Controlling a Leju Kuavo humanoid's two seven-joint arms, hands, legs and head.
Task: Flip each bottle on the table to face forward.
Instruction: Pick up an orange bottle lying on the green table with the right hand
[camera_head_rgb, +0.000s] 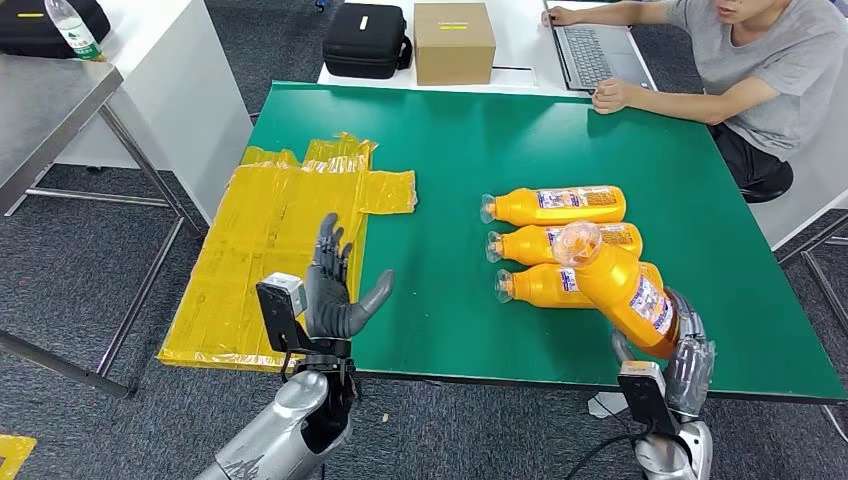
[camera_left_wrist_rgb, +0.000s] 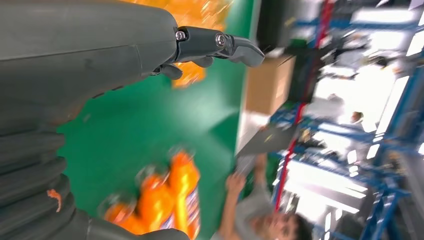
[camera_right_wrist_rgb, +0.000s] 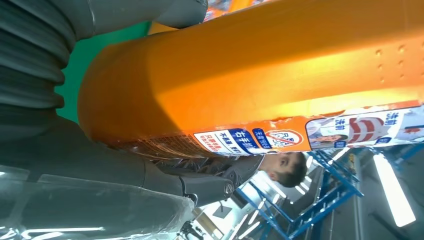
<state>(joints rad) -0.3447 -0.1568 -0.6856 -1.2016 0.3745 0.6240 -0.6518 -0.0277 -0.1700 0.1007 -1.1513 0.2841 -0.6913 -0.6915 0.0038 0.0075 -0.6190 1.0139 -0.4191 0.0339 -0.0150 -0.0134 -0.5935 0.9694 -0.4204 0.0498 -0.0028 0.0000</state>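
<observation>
A crinkled yellow plastic sheet covers the left part of the green table. Over its near edge the left hand is raised, holding nothing, fingers straight and thumb spread wide. Right of centre, three orange plastic bottles lie side by side on the table, clear caps pointing left, blue-and-white labels too small to read. In front of them the right hand grips a fourth orange bottle by its base, tilted cap-up off the table; its label carries blue and white Chinese writing. A person in a grey shirt sits at a laptop beyond.
</observation>
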